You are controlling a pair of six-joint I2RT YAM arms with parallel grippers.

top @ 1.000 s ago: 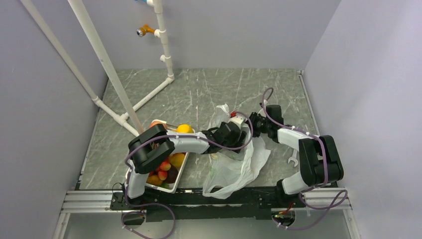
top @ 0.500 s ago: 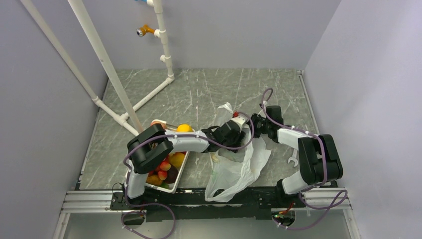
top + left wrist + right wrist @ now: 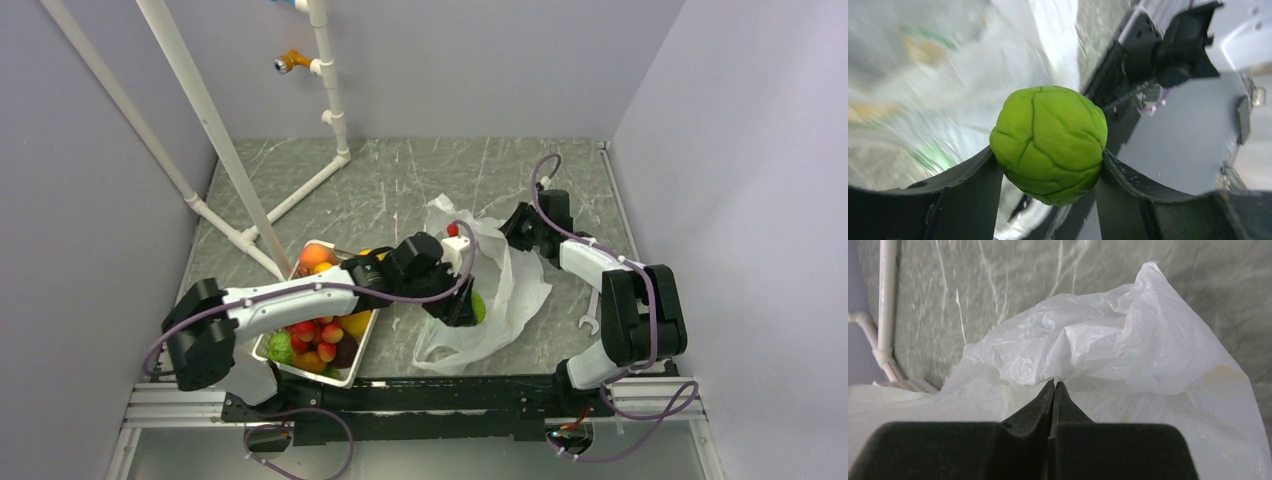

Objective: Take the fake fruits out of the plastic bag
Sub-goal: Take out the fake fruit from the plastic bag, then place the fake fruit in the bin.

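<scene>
The crinkly translucent white plastic bag (image 3: 515, 285) lies crumpled on the grey marbled tabletop (image 3: 400, 180). The left gripper (image 3: 1048, 156) is clamped on a glossy green round plastic fruit (image 3: 1049, 142), its skin creased like a small cabbage, at the bag's near-left edge. From overhead only a green sliver of it shows. The left wrist view catches yellow and green smudges on the bag, perhaps its print, too blurred to read. At the bag's far side the right gripper (image 3: 1054, 386) has its fingers pressed together on a raised fold of film. Left of the bag stands a white container (image 3: 340, 379) of mixed fruit.
</scene>
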